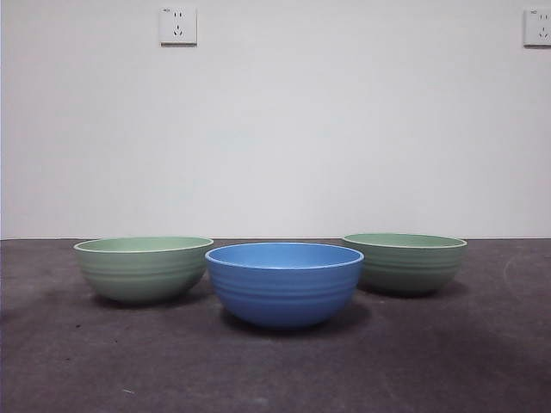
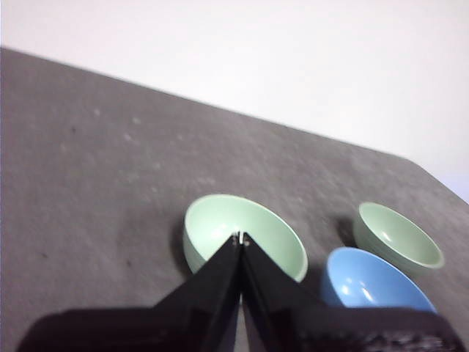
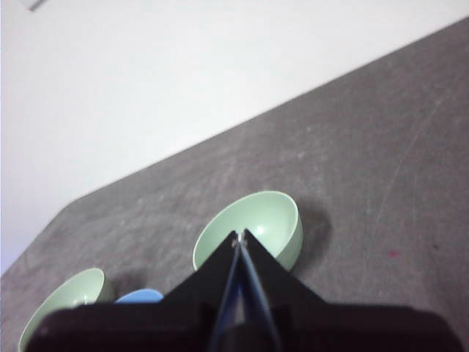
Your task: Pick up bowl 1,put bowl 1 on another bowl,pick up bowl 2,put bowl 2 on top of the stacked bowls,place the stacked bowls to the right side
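Note:
Three separate bowls stand on the dark table in the front view. The blue ribbed bowl (image 1: 284,284) is in the middle, nearest the camera. One sage-green bowl (image 1: 144,268) sits to its left and another green bowl (image 1: 405,262) to its right, both a little farther back. My left gripper (image 2: 240,239) is shut and empty, held above the table, short of the left green bowl (image 2: 244,236) and pointing toward it; the blue bowl (image 2: 375,286) and the other green bowl (image 2: 398,236) show beyond. My right gripper (image 3: 239,237) is shut and empty, above the table, short of the right green bowl (image 3: 253,229) and pointing toward it.
A white wall with two sockets (image 1: 178,26) (image 1: 537,27) rises behind the table. Neither arm shows in the front view. The dark table surface (image 1: 482,353) stretches to the right of the bowls and in front of them.

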Robot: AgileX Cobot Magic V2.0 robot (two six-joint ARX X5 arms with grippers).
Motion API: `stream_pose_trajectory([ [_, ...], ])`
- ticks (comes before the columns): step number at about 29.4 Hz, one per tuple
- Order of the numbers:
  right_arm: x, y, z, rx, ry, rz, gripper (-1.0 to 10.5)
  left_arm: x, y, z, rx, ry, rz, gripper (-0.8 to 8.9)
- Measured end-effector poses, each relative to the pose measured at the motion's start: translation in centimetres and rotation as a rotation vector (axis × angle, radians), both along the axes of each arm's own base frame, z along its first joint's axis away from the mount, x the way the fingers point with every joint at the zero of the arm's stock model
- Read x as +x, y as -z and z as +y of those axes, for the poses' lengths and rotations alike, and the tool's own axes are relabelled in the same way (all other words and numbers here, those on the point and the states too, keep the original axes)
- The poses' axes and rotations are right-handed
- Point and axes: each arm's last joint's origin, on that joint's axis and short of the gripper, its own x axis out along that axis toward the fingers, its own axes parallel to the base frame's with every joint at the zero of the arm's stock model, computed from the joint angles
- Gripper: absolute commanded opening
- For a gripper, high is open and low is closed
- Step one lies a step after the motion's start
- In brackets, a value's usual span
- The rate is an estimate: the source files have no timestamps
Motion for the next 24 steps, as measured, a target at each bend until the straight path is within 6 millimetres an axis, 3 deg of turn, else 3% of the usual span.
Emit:
stream_pose_trajectory([
  [16,3.6,-9.7,0.9,-0.294,-0.317,0.394,-0.1,1.7,-7.0,-0.6,0.106,0.288,0.263,-0.07],
  [24,5.6,-11.6,2.1,-0.414,-0.494,0.575,-0.1,2.9,-8.8,-1.0,0.178,0.458,0.393,-0.08],
])
